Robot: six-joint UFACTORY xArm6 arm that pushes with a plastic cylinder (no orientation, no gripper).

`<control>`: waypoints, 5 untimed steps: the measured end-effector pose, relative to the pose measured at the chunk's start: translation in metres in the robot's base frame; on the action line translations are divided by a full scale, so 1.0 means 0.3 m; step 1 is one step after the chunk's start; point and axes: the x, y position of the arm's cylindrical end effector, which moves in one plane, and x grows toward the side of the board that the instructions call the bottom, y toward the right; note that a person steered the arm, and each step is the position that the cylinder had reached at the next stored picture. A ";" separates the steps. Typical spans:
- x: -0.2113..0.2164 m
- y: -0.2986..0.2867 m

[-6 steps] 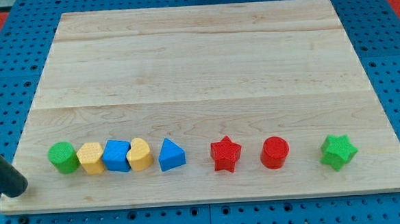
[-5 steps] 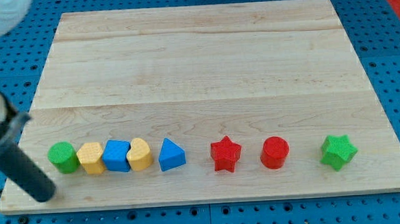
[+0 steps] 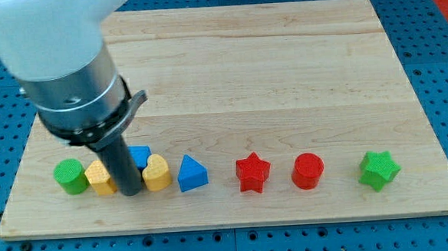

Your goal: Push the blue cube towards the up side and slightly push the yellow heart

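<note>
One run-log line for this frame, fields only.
phase: pushing | my tip: between yellow blocks, below blue cube | yellow heart: right of tip | contact: unclear

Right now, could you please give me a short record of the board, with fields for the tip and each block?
tip: my tip at the row's bottom edge, in front of the blue cube
blue cube: mostly hidden behind the rod
yellow blocks: one left of the rod, heart right
green cylinder: row's left end
blue triangle
red star
red cylinder
green star
</note>
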 end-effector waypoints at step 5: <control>-0.080 0.172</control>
